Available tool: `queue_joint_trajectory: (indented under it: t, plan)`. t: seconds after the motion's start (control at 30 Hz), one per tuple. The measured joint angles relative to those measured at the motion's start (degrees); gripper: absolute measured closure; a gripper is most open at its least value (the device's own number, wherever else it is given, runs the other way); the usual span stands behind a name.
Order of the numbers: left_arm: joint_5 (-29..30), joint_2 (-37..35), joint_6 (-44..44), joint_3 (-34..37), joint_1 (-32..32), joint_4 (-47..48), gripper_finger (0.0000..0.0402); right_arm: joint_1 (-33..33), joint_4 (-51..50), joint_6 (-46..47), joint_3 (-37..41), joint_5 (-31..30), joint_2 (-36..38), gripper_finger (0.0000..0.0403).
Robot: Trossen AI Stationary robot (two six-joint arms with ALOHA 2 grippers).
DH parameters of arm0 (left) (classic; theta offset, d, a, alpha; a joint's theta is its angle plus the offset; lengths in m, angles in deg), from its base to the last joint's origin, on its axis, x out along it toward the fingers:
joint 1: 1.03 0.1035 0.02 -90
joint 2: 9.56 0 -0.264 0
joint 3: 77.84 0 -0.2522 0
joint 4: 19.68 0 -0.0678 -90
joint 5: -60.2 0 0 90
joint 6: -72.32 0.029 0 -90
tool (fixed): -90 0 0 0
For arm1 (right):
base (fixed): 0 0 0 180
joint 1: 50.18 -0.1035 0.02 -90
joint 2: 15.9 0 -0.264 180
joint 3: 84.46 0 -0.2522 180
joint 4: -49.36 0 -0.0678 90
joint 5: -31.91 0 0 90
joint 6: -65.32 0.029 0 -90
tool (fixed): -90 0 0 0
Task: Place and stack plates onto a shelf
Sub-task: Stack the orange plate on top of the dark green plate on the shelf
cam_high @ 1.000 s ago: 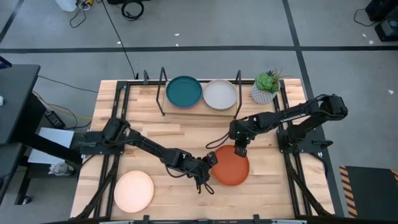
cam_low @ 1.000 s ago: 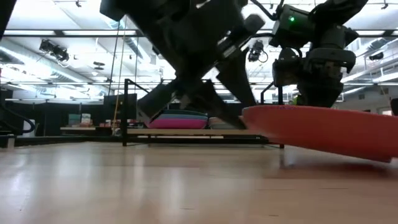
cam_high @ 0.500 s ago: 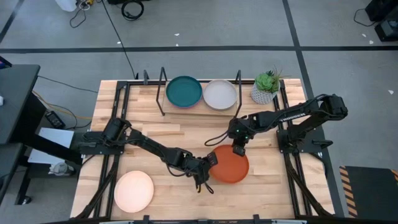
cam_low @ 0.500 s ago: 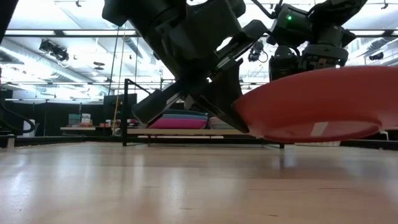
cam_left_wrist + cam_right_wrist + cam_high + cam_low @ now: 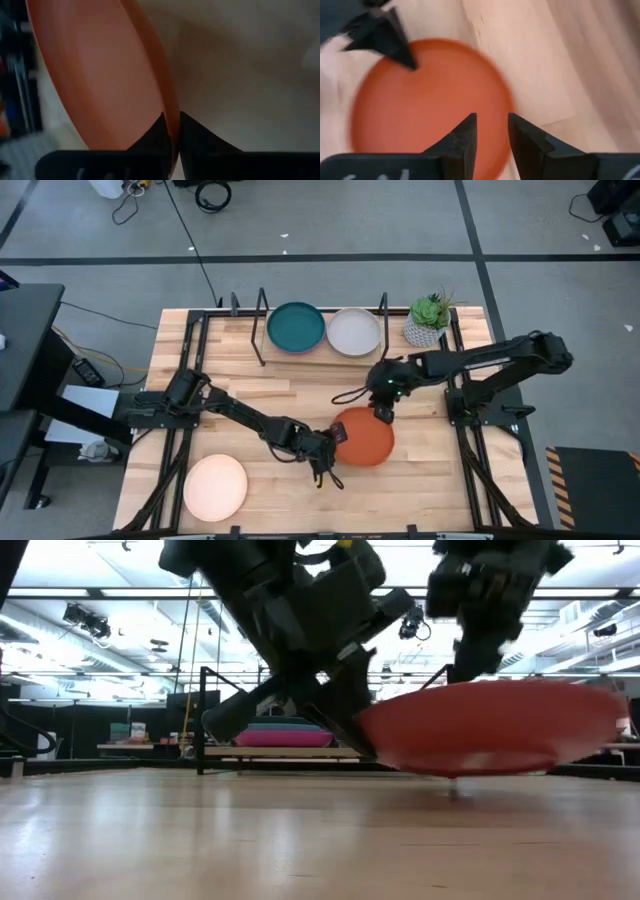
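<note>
High view shows me the orange-red plate (image 5: 362,437) near the middle of the table (image 5: 290,395), a little toward the front edge: a round, shallow dish with a plain, matte inside and a low rim. From the low view its underside (image 5: 490,730) reads as a smooth red bowl shape, and it sits lifted and roughly level, with only a sliver of space or a single point of contact under it; I cannot tell which.

My left gripper (image 5: 335,437) is clamped on the plate's left rim. The left wrist view confirms it: the two dark fingertips (image 5: 160,131) are pinched nearly together with the thin rim (image 5: 170,107) caught between them.

My right gripper (image 5: 383,412) hangs over the plate's rear edge. In the right wrist view its fingers (image 5: 465,137) stand a narrow gap apart above the orange-red disc, gripping nothing that I can see.

Farther back, the shelf (image 5: 262,330) holds the dark teal plate (image 5: 296,326) and the grey plate (image 5: 354,332) side by side on top of their stacks; the low view shows a magenta plate (image 5: 285,738) lower in the left stack. A potted plant (image 5: 428,318) stands just right of the shelf. The peach plate (image 5: 215,486) lies alone at the front left corner, well apart from everything.
</note>
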Motion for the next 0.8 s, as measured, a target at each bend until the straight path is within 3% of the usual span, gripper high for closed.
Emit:
queue_joint_trajectory:
  t: [0.17, 0.37, 0.6, 0.8]
  plan:
    - [7.6, -3.5, -5.1, 0.0, 0.8, 6.7, 0.0374, -4.8, -1.5, 2.1, -0.3, -7.9, 8.1, 0.0287]
    - [10.4, -9.8, -16.0, 0.0, 4.2, 19.2, 0.0373, -11.9, -5.6, 7.2, -0.3, -18.4, 14.1, 0.0287]
    - [11.1, -16.2, -26.2, 0.0, 10.2, 31.3, 0.0373, -19.3, -9.3, 12.4, -0.3, -25.6, 14.7, 0.0287]
    - [11.3, -18.4, -23.4, 0.0, 16.2, 31.1, 0.0374, -22.8, -9.4, 14.1, -0.2, -28.8, 12.8, 0.0287]
